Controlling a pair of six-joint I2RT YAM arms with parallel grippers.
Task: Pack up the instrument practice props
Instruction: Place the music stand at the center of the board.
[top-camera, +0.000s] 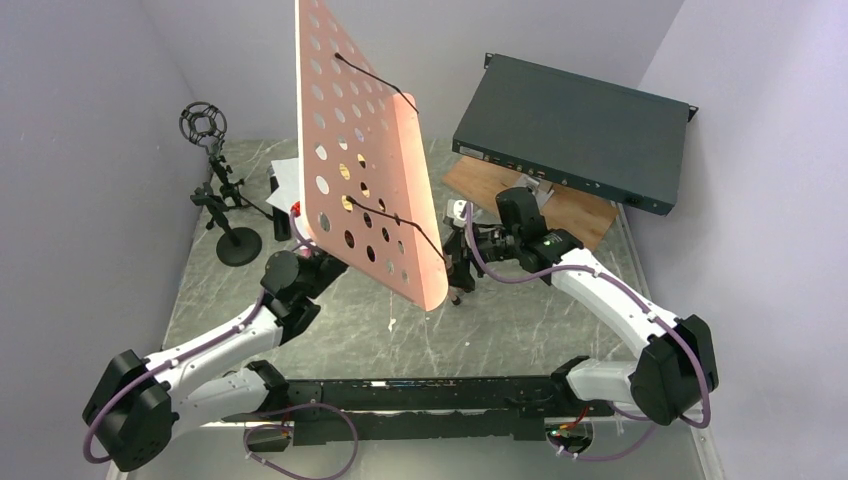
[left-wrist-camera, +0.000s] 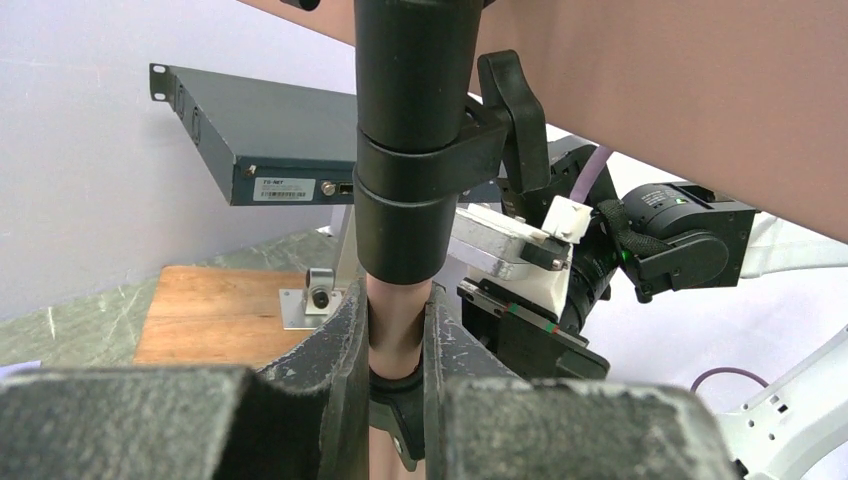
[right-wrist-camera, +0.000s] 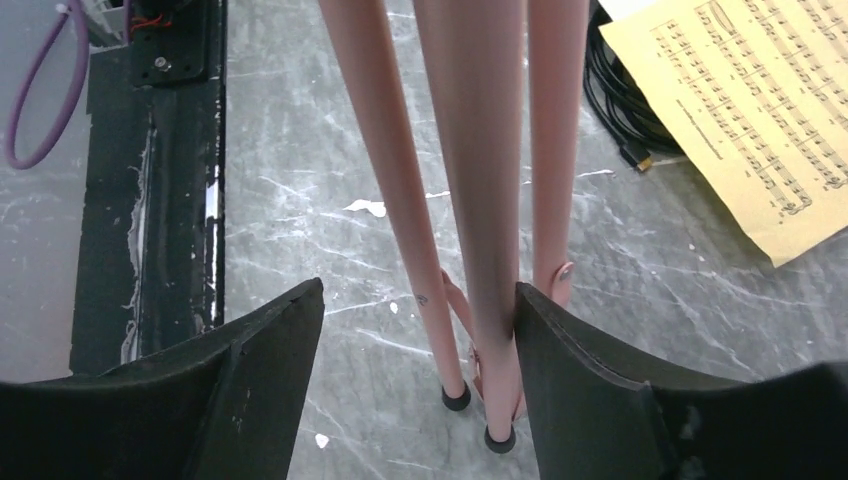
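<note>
Because the left gripper (left-wrist-camera: 396, 342) clamps the pink pole (left-wrist-camera: 395, 300) to hold the music desk (top-camera: 365, 150) steady mid-table, the right gripper (right-wrist-camera: 420, 340), at its five o'clock, holds jaws apart around the folded tripod legs (right-wrist-camera: 470, 150).

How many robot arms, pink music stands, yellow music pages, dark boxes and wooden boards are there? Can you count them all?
Robot arms: 2
Pink music stand: 1
Yellow music page: 1
Dark teal box: 1
Wooden board: 1
Total: 6
</note>
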